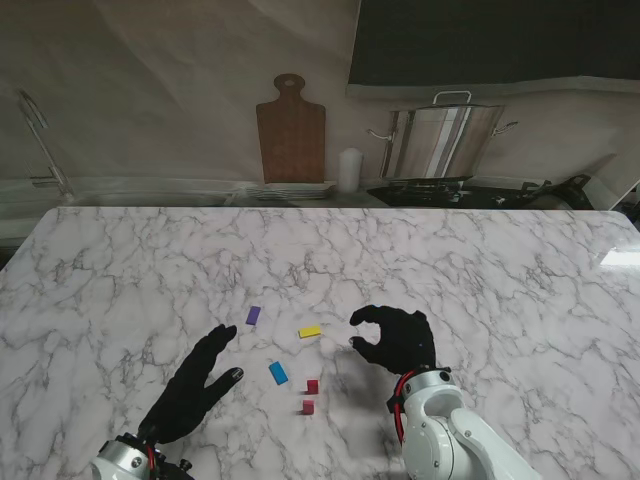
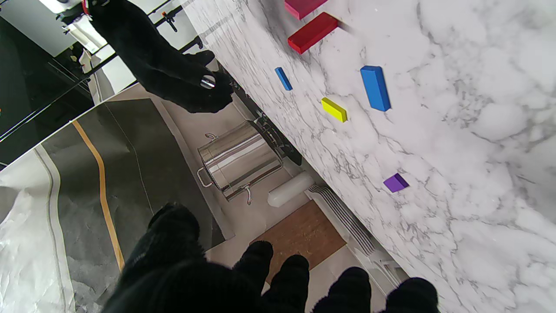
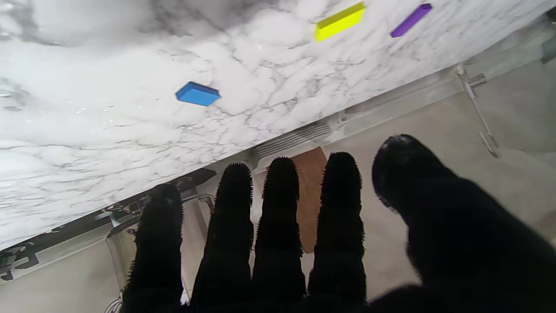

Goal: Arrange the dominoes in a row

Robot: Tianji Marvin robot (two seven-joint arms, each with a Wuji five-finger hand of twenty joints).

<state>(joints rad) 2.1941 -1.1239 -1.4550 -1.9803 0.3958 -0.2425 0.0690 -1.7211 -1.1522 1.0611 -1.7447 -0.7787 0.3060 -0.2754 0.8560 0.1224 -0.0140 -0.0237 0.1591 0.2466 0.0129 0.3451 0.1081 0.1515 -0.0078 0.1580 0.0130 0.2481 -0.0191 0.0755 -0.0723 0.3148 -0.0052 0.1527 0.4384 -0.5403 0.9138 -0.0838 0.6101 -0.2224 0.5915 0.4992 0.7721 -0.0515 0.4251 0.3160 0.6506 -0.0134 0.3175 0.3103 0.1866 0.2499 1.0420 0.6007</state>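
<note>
Several small dominoes lie flat on the marble table [image 1: 500, 270]: purple [image 1: 253, 315], yellow [image 1: 310, 330] and blue [image 1: 278, 373]; a red [image 1: 313, 386] one and a pinkish-red one [image 1: 308, 406] nearest to me stand on end. My left hand [image 1: 200, 385] is open, fingers spread, just left of the blue domino [image 2: 375, 88]. To the right of the yellow domino [image 3: 339, 21] hovers my right hand [image 1: 395, 340], fingers curved and apart with nothing in them. A second, smaller-looking blue domino [image 2: 283, 78] lies near that hand [image 2: 173, 65]; the right wrist view shows a blue domino [image 3: 197, 93] beyond the fingertips [image 3: 282, 182].
Behind the table's far edge stand a wooden cutting board [image 1: 291, 128], a stack of plates [image 1: 290, 190], a white cylinder [image 1: 349, 170] and a steel pot [image 1: 445, 140] on a stove. A metal rail [image 1: 40, 140] stands at the far left.
</note>
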